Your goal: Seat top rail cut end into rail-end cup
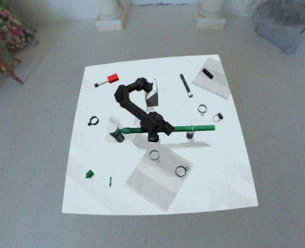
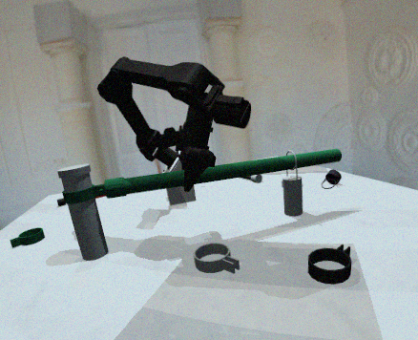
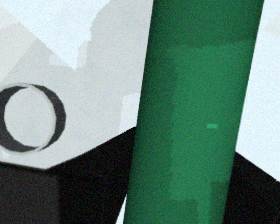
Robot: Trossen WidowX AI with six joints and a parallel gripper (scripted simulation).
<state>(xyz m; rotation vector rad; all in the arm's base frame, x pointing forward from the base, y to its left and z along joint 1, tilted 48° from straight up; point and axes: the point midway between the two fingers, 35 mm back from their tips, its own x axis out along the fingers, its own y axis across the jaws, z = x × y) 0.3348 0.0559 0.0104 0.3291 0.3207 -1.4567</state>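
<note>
The green rail (image 1: 203,127) (image 2: 250,168) (image 3: 201,100) runs through the loop cap (image 2: 297,167) on the short post (image 1: 189,136) (image 2: 293,198). Its left end enters the green rail-end cup (image 1: 127,130) (image 2: 114,187), with no gap showing; the depth inside is hidden. The cup hangs on the brace band (image 2: 76,196), which sits around the big post (image 1: 119,138) (image 2: 91,234) a little below the post cap (image 2: 74,168). My gripper (image 2: 191,178) (image 3: 174,142) is shut on the rail, between the cup and the loop cap, nearer the cup.
A grey ring clamp (image 1: 154,150) (image 2: 200,267) (image 3: 61,117) and a black ring clamp (image 1: 176,173) (image 2: 329,276) lie in front of the rail. A green ring clamp (image 1: 89,123) (image 2: 15,242) lies left of the big post. A red block (image 1: 113,78) lies at the back left.
</note>
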